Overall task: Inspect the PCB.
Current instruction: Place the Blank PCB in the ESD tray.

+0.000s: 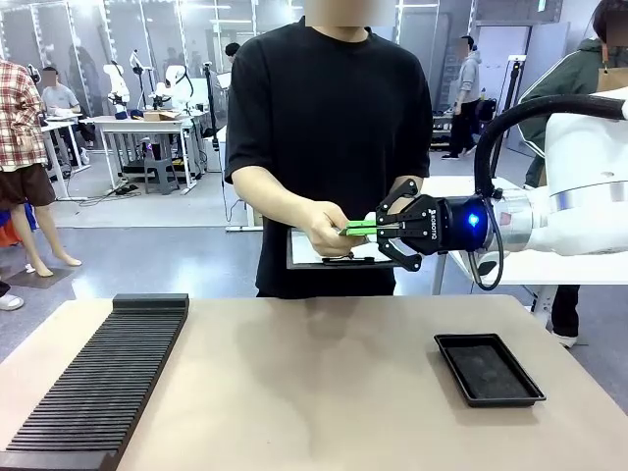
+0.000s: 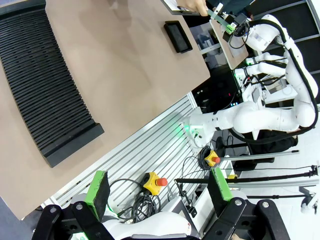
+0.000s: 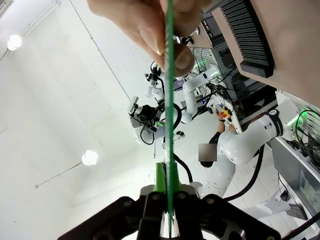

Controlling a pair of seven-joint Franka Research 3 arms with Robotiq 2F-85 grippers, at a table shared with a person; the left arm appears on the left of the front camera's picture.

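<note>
The PCB (image 1: 357, 228), a thin green board, hangs level above the table's far edge. My right gripper (image 1: 379, 232) is shut on its right end, and the person's hand (image 1: 324, 230) pinches the other end. In the right wrist view the PCB (image 3: 170, 105) shows edge-on as a thin green line running from my gripper (image 3: 167, 192) up to the person's fingers (image 3: 165, 35). In the left wrist view my left gripper (image 2: 159, 190) stands open and holds nothing, off the table's near side; far off, the right gripper (image 2: 228, 27) holds the PCB (image 2: 216, 15).
The person holds a clipboard with white paper (image 1: 312, 251) just under the PCB. A shallow black tray (image 1: 488, 368) lies on the table at the right. A long black ribbed rack (image 1: 98, 383) lies along the left side.
</note>
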